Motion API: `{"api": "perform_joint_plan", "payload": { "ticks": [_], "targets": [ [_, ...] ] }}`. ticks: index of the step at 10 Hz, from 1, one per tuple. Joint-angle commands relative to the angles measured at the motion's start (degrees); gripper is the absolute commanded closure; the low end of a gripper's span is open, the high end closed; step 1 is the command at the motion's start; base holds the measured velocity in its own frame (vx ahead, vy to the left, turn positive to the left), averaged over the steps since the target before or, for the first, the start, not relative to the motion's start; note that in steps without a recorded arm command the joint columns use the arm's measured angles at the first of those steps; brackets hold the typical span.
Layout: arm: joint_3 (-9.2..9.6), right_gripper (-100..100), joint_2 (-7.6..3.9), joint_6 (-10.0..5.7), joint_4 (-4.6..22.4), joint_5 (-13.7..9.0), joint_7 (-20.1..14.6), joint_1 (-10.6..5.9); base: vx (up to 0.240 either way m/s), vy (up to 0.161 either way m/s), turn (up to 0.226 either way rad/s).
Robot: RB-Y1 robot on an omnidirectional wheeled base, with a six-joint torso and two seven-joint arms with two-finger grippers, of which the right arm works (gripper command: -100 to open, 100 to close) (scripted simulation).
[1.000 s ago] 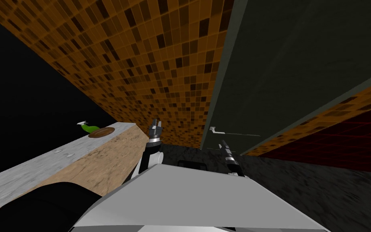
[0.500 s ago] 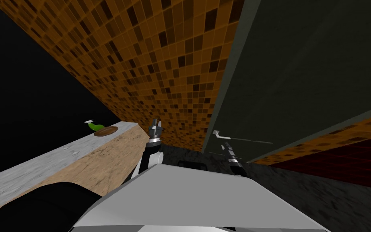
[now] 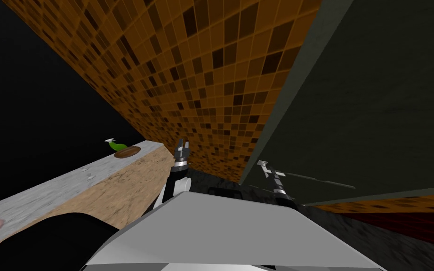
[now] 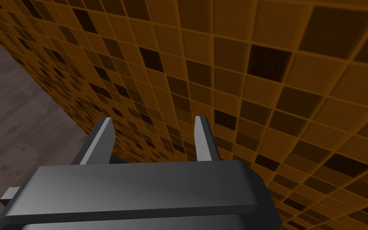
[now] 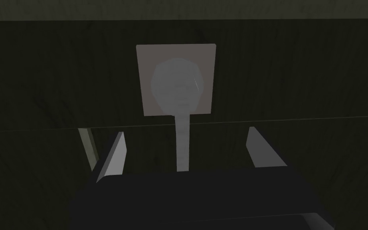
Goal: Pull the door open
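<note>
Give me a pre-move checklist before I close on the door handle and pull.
1. Right gripper open: ok.
2. Handle lever between its fingers: ok, roughly centred.
3. Grip on the lever: not ok, both fingers stand apart from it.
4. Fingers deep enough past the lever: cannot tell.
5. Left gripper away from the door: ok, open, facing the tiled wall.

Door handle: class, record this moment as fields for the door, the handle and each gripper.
door: dark, flat, next to an orange tiled wall
handle: pale lever on a square plate fixed to the door
right gripper: open, straddling the handle without pressing it
left gripper: open, holding nothing, facing the wall
</note>
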Motion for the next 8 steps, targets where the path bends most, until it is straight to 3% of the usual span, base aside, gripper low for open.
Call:
{"api": "perform_joint_plan", "payload": {
  "ticks": [1, 2, 7, 8],
  "targets": [
    [0.0, -100, 0.0, 0.0, 0.0, 0.0, 0.0, 0.0, 0.087, -0.011, 0.018],
    [0.0, 100, 0.0, 0.0, 0.0, 0.0, 0.0, 0.0, -0.015, 0.003, -0.014],
    [0.0, 100, 0.0, 0.0, 0.0, 0.0, 0.0, 0.0, -0.016, 0.001, 0.0],
    [0.6, 100, -0.64, -0.99, 0.23, 0.21, -0.73, 0.74, -0.096, -0.036, 0.153]
  ]
}}
